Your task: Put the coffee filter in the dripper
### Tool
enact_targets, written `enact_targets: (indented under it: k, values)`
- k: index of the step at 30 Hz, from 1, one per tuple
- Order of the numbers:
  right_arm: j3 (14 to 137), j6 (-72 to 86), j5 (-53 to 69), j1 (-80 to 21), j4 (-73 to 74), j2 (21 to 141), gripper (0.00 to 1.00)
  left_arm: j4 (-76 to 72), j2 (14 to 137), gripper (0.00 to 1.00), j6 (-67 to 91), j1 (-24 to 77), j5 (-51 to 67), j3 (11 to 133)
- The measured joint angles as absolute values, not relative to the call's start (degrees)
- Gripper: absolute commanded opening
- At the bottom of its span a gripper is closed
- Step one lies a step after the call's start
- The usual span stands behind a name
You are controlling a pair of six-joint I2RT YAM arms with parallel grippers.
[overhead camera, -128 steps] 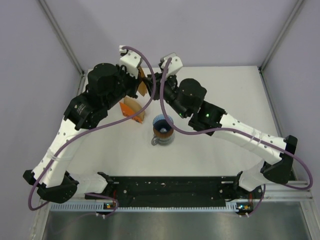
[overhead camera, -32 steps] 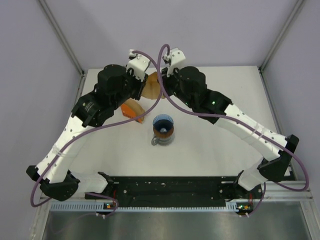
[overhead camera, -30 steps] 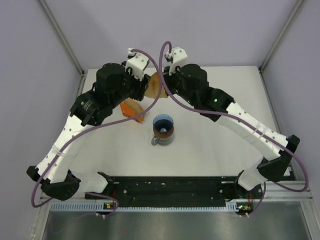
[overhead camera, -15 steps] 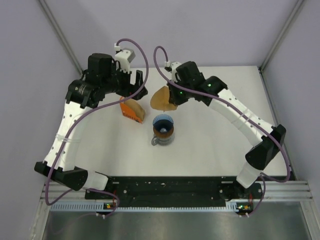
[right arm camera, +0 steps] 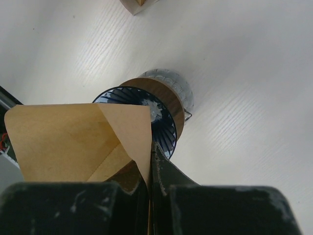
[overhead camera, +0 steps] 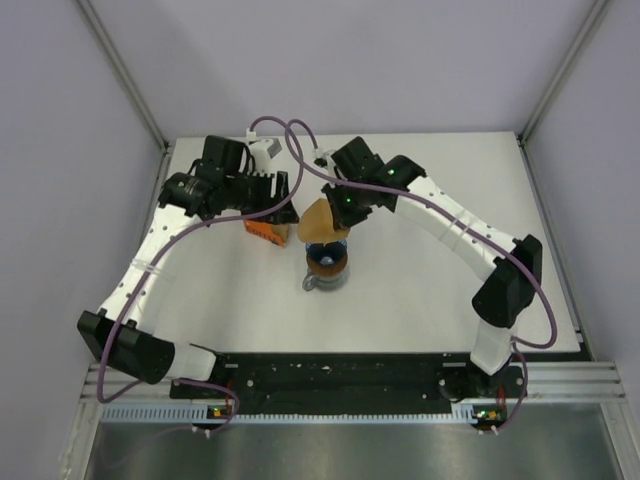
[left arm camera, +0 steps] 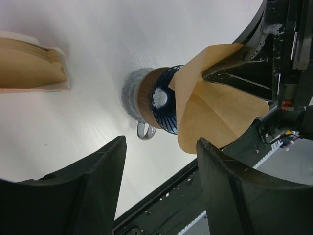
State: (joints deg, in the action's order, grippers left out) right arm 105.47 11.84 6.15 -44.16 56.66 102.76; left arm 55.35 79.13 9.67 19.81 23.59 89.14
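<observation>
Tan paper coffee filter (right arm camera: 73,142) hangs pinched by one edge in the clamped right gripper (right arm camera: 150,152), just above the far rim of the blue dripper (right arm camera: 167,131), while the left gripper (left arm camera: 161,147), spread and empty, waits farther left of the dripper.

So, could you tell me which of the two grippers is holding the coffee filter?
The right gripper: its jaws are shut on the coffee filter close to the dripper. The left gripper is open and empty.
</observation>
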Motion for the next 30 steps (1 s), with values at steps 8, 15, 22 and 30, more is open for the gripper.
enact_targets:
  k: [8, 15, 22, 30]
  values:
    - [103.74, 11.88, 6.17, -44.64, 55.75, 104.47, 0.00, 52.73, 79.11, 0.60, 12.32, 19.81, 25.34, 84.51]
    - [102.72, 12.03, 6.15, -44.64, 55.27, 105.69, 0.15, 49.21, 79.13, 0.55, 14.09, 19.84, 26.41, 79.26]
    - [102.39, 11.66, 6.20, -44.64, 54.85, 105.78, 0.31, 46.39, 79.15, 0.52, 15.18, 20.36, 27.18, 77.65]
    - [102.83, 10.79, 4.10, -44.64, 54.59, 105.78, 0.50, 46.04, 79.37, 0.57, 14.85, 20.62, 26.94, 77.08]
